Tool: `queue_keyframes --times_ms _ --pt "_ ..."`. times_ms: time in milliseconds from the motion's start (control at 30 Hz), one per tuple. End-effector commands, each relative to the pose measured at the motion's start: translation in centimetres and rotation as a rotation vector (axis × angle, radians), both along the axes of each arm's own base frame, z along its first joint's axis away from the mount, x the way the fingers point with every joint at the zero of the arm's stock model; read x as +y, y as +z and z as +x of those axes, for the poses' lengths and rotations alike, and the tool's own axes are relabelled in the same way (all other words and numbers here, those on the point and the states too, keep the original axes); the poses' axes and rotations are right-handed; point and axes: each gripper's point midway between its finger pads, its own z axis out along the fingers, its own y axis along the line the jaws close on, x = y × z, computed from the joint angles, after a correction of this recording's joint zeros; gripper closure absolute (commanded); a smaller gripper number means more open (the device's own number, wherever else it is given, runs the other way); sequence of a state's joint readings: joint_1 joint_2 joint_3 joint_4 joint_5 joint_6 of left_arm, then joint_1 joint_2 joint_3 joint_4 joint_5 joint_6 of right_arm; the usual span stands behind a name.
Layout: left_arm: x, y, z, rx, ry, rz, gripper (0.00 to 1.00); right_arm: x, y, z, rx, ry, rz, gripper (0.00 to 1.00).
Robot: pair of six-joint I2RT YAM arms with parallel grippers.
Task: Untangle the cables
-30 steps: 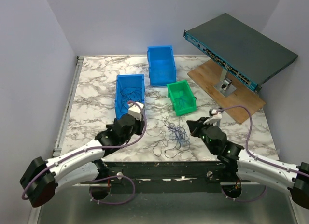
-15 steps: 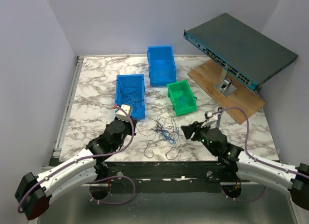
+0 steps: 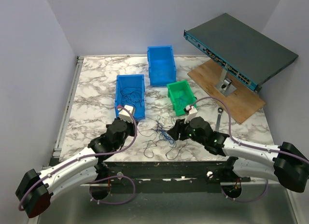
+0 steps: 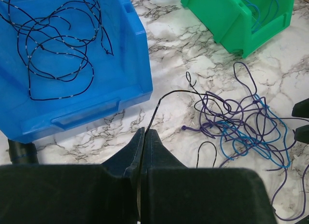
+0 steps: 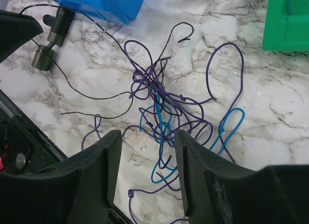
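A tangle of purple, light blue and black cables (image 3: pixel 165 133) lies on the marble table near its front edge. My left gripper (image 3: pixel 129 122) sits just in front of the nearer blue bin and is shut on a thin black cable (image 4: pixel 157 105) that runs from its tips (image 4: pixel 145 132) toward the tangle (image 4: pixel 236 122). My right gripper (image 3: pixel 174 132) hovers open directly over the tangle (image 5: pixel 164 113), its fingers (image 5: pixel 147 137) straddling purple and blue loops without touching them.
The nearer blue bin (image 3: pixel 130 91) holds loose black cables (image 4: pixel 53 50). A second blue bin (image 3: pixel 161 63) stands behind it. A green bin (image 3: pixel 181 96) holds a blue cable. A network switch (image 3: pixel 239 48) stands on a wooden board (image 3: pixel 227 91) at the right.
My right gripper has opened and swung left from the table's right side to over the tangle. The left gripper moved slightly left with the black cable; the tangle shifted a little leftward.
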State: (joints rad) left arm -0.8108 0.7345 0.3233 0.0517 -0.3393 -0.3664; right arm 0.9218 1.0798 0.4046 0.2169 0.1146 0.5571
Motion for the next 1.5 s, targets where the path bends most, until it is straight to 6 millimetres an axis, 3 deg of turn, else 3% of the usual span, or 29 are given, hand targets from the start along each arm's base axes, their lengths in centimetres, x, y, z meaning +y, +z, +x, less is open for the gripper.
queue_keyframes --times_ms 0,167,300,467,700,733,833,867,1033,1267,1367,1467 --pt "-0.6 1.5 0.2 -0.032 -0.023 -0.032 1.00 -0.1 -1.2 -0.4 0.081 -0.024 -0.034 0.44" --pt "-0.8 1.4 0.3 -0.024 -0.030 -0.026 1.00 -0.7 -2.4 0.9 0.098 -0.095 -0.129 0.45" --pt "-0.8 1.3 0.3 -0.023 -0.030 -0.024 1.00 0.2 -3.3 0.8 0.130 -0.069 -0.146 0.49" --pt "-0.8 1.2 0.4 -0.016 -0.025 -0.016 1.00 0.1 -4.5 0.6 0.160 -0.071 -0.160 0.62" --pt "-0.7 1.4 0.3 -0.020 -0.022 -0.022 1.00 -1.1 -4.4 0.0 0.174 -0.097 -0.173 0.60" --pt "-0.7 1.5 0.3 -0.023 -0.022 -0.024 1.00 -1.2 -4.5 -0.2 0.176 -0.096 -0.171 0.65" --pt "-0.4 1.5 0.3 -0.029 -0.014 -0.025 1.00 -1.3 -4.1 -0.2 0.176 -0.100 -0.163 0.97" --pt "-0.4 1.6 0.3 -0.031 -0.011 -0.026 1.00 -1.5 -3.8 0.0 0.171 -0.109 -0.174 0.99" --pt "0.0 1.5 0.4 -0.025 0.014 -0.024 1.00 -4.5 -1.6 1.9 0.087 -0.257 -0.254 0.99" --pt "2.3 2.1 0.5 -0.061 0.127 -0.079 1.00 -12.4 1.8 4.4 -0.090 -0.648 -0.334 0.99" --pt "4.2 2.6 0.6 -0.086 0.219 -0.107 1.00 -15.6 3.1 4.4 -0.126 -0.822 -0.296 0.99" --pt "7.1 2.9 0.2 -0.110 0.350 -0.145 1.00 -17.5 4.4 4.1 -0.149 -0.930 -0.230 0.99"
